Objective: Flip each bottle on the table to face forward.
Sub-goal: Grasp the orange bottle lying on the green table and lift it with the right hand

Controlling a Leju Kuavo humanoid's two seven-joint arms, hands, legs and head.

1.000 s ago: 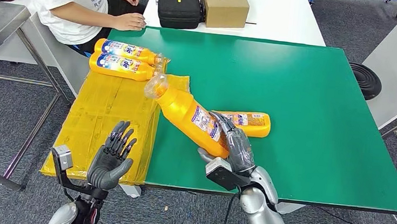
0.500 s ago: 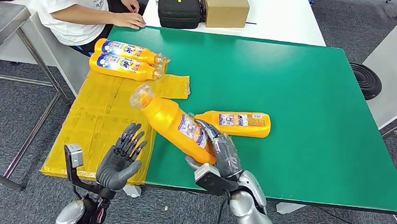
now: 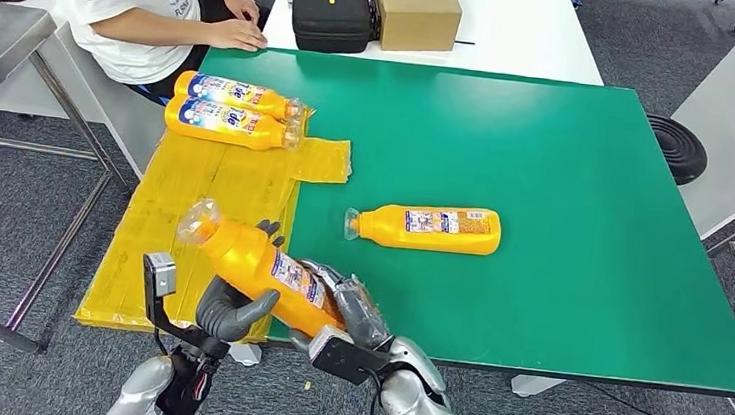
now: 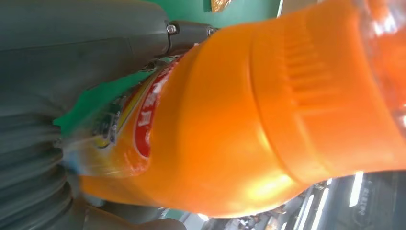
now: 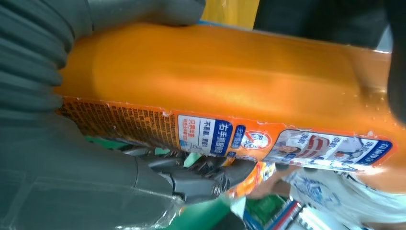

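Near the table's front-left edge: an orange bottle [image 3: 260, 267] is held off the surface, tilted, its clear cap end up and to the left, over the seam between the yellow sheet [image 3: 182, 213] and the green table [image 3: 584, 206].
Right hand [image 3: 350, 309]: wrapped around the bottle's base end, fingers over the label (the right wrist view shows the thumb and dark fingers clasping the printed label side).
Left hand [image 3: 232, 308]: cupped under the bottle's middle, thumb and fingers against its orange body; it does not grip the bottle.
Second bottle [image 3: 424, 227]: lying on its side on the green table, cap end to the left, label up, well apart from both hands.
Far pair of bottles [image 3: 236, 110]: lying side by side, touching, at the far end of the yellow sheet, caps toward the green table.
Person [image 3: 131, 1]: seated at the far-left corner in a white shirt, one hand resting on the table edge.
Beyond the table: a black case [image 3: 330, 11] and a cardboard box [image 3: 416, 8], just beside each other on a white surface.
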